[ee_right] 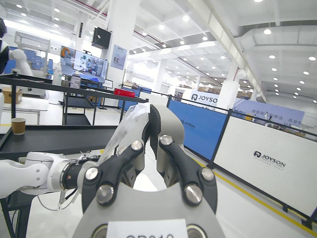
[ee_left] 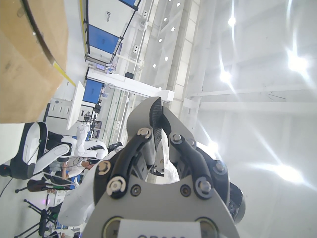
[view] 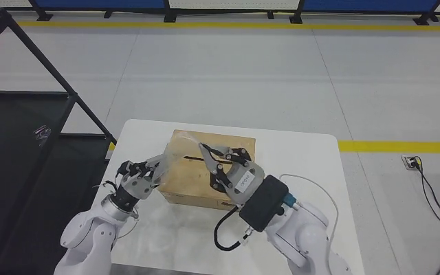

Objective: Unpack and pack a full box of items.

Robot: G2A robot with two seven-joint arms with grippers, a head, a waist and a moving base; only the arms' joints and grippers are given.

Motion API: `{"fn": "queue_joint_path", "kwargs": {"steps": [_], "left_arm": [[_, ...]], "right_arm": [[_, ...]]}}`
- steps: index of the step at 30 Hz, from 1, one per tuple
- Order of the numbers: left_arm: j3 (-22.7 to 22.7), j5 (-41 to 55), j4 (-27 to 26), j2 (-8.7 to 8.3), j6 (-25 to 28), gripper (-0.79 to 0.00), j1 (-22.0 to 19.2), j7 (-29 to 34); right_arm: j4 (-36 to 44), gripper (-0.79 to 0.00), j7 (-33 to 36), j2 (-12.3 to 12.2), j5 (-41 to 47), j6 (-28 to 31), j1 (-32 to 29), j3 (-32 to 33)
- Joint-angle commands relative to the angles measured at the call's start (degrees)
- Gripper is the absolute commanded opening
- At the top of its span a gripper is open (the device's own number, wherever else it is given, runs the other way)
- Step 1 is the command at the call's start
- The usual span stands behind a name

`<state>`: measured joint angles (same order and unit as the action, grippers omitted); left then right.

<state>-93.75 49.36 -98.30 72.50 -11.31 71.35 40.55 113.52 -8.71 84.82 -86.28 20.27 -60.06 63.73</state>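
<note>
Top view shows a white counter (view: 302, 151) with rounded corners. It stands on a pale, glossy floor (view: 275, 69) crossed by yellow lines, and blue panels run along the far edge of the room. At the far left a black metal rack (view: 41, 137) stands beside the counter.

The left fingers (view: 157, 167) sit at the left end of the box (view: 182, 182). In the left wrist view these ribbed black pads (ee_left: 158, 115) are pressed together, with a thin sliver of the plastic bag (ee_left: 159, 149) pinched between them. The box's brown wall (ee_left: 24, 50) is close by.

The box is plain matte cardboard, rectangular, and rests in the middle of the counter. Its long axis runs left to right, slightly skewed, and its top face carries a dark slit.

The bag (view: 180, 142) is clear, crinkled film hanging over the box's left half. It stretches from the left fingers up and across to the right fingers (view: 208, 150). Whether it touches the box top cannot be told.

In the right wrist view the right fingers (ee_right: 152, 120) are closed on a bunched corner of the bag (ee_right: 128, 127), which trails down past the black linkage.

At the far right a socket (view: 411, 162) sits on the floor.
</note>
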Motion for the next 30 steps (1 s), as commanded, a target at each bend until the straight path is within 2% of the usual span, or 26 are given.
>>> {"fn": "queue_joint_path", "kwargs": {"steps": [1,7,10,23,25,30], "left_arm": [[-0.57,0.73,-0.55,0.04,2.42,-0.785,0.52,-1.00],[-2.41,4.60,-2.07,0.25,9.42,-0.785,2.10,-2.28],[-3.00,5.24,-3.49,0.42,14.04,-0.785,3.41,-3.07],[-3.03,5.03,-3.71,0.42,14.31,-0.785,3.56,-3.17],[-3.16,3.56,-4.68,0.40,15.70,-0.785,3.80,-3.67],[-2.68,-3.44,-7.26,0.47,24.55,-0.785,5.75,-4.00]], "right_arm": [[0.91,-0.785,2.47,0.05,0.31,-3.62,-1.35,0.40],[2.49,-0.785,10.22,0.39,3.35,-12.80,-3.91,1.44],[2.55,-0.785,15.80,0.38,1.41,-14.58,-3.70,1.39],[1.99,-0.785,16.49,0.42,2.44,-15.48,-4.20,1.61],[1.12,-0.785,19.71,0.63,4.81,-17.12,-3.79,1.65],[-1.35,-0.785,33.83,1.17,11.84,-20.70,-0.51,1.92]]}}
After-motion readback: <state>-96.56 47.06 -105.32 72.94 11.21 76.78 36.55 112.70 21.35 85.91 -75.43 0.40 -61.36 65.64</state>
